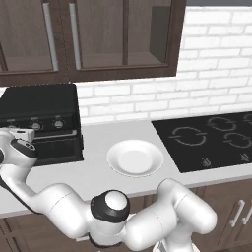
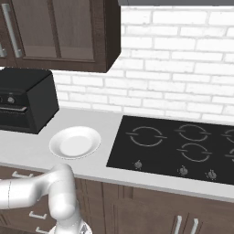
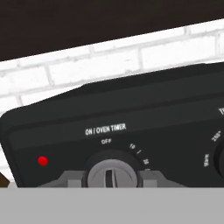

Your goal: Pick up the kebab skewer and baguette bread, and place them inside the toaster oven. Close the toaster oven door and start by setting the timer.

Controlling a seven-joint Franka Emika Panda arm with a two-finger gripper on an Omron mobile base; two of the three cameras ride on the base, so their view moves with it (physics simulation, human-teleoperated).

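the pincer (image 3: pixel 111 178) stands right in front of the timer knob (image 3: pixel 111 174) of the oven (image 1: pixel 42 118), and its two grey fingers (image 3: pixel 70 178) sit one on each side of the knob, very near or touching it; whether they already press the knob i cannot tell, so the grip is not sure. above the pincer is the label "on / oven timer" with "off" under it, and the slot of the knob stands upright toward "off", so i judge the timer is not yet set. beside the pincer is a small red lamp (image 3: pixel 42 161), and a second dial (image 3: pixel 218 157) is partly seen at the other side. the door (image 1: pixel 54 145) below the pincer looks closed. the risk i see: if the fingers close only loosely or off centre, the knob may slip between them while the wrist turns, and the timer would stay on off. if the hand drifts sideways while turning, it may leave the knob. the plate (image 1: pixel 135 158) is well apart and no danger.
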